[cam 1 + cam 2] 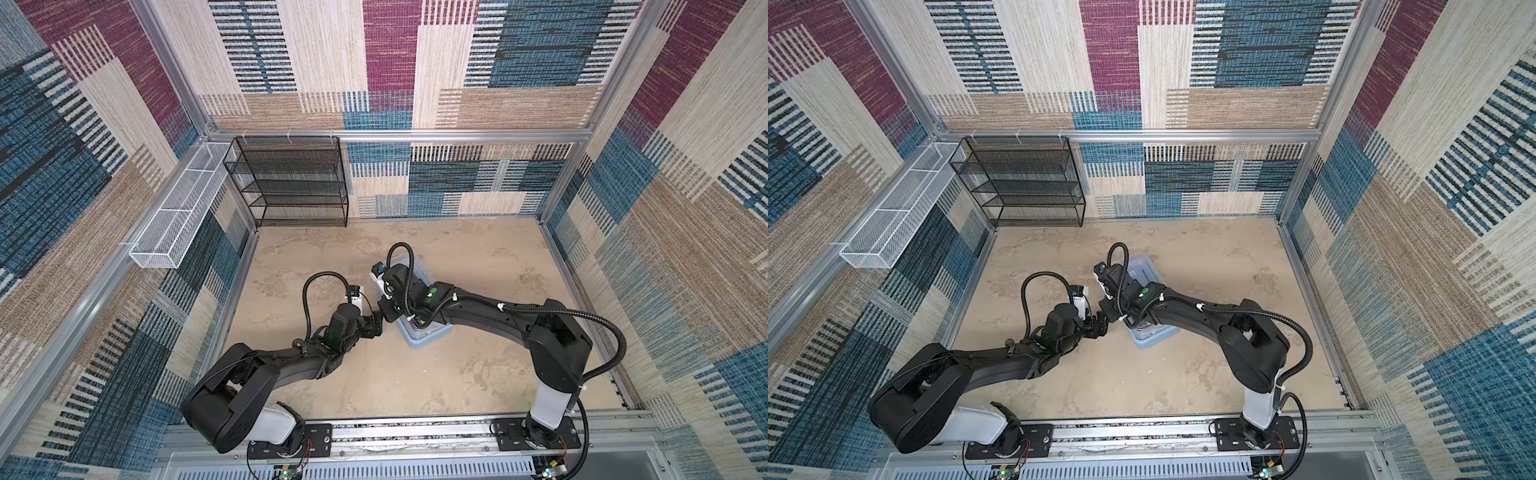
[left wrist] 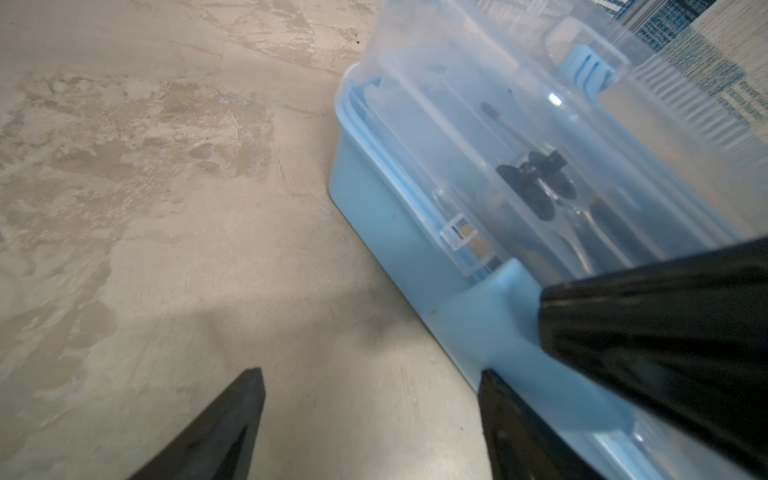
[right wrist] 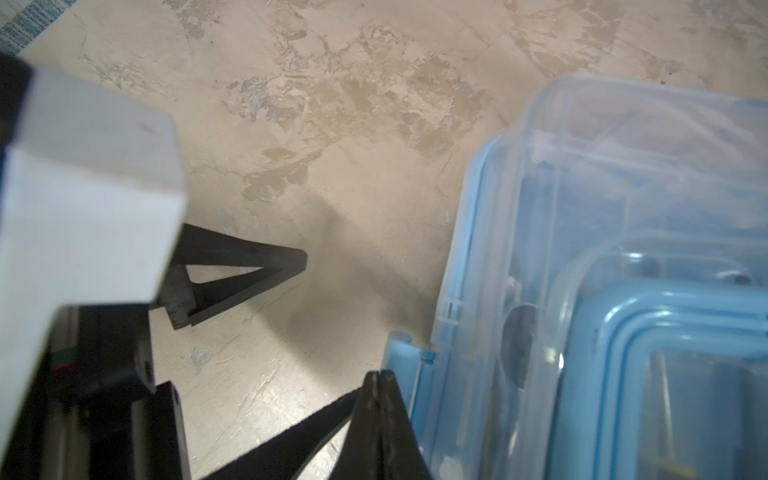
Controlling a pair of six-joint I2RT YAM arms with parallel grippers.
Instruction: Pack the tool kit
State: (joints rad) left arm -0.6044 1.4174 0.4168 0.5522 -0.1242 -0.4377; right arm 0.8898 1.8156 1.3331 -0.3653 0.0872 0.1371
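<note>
Toolbox [image 2: 395, 232] sits lidded; right tool [image 3: 378, 376], tips together, seems to press its left latch [image 2: 498, 299]; left tool [image 2: 370, 376], apart, flanks it.

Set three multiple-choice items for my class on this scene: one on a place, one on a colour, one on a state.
1. Where does the black mesh rack stand?
A. at the near edge
B. against the back wall
C. in the middle

2. What colour is the body of the toolbox?
A. red
B. green
C. light blue

3. How do the pincers stand?
A. left pincer open, right pincer shut
B. both open
C. both shut

Answers:
1 B: both top views show the rack at the far wall.
2 C: both wrist views show light-blue walls under a clear lid.
3 A: the left wrist view shows jaws wide apart, and the right wrist view shows jaws pressed together.
</note>
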